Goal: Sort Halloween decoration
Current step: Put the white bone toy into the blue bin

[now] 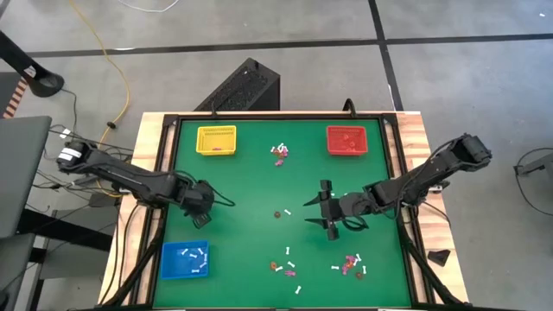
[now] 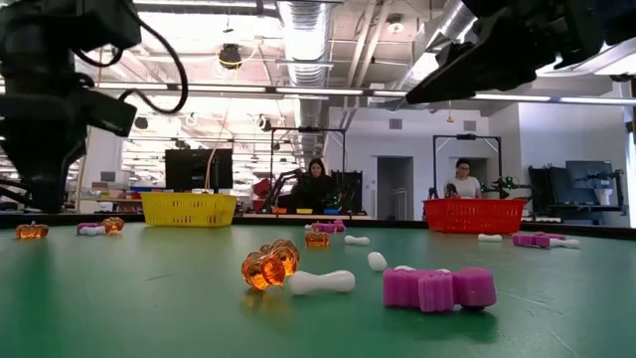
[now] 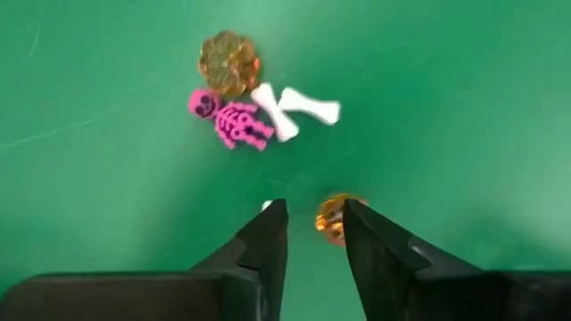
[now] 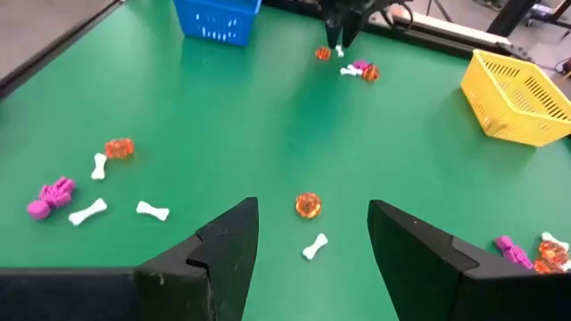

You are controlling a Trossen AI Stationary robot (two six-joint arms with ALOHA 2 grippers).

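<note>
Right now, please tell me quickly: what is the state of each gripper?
Left gripper: open a little, holding nothing, low over the green table beside an orange trinket.
Right gripper: partly open, empty, above the table's middle.

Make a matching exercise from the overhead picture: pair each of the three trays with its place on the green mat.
Things:
1. yellow tray
2. red tray
3. blue tray

Places on the green mat:
A. near corner on the left arm's side
B. far corner on the right arm's side
C. far side, toward the left arm

Pairs: 1-C, 2-B, 3-A
</note>
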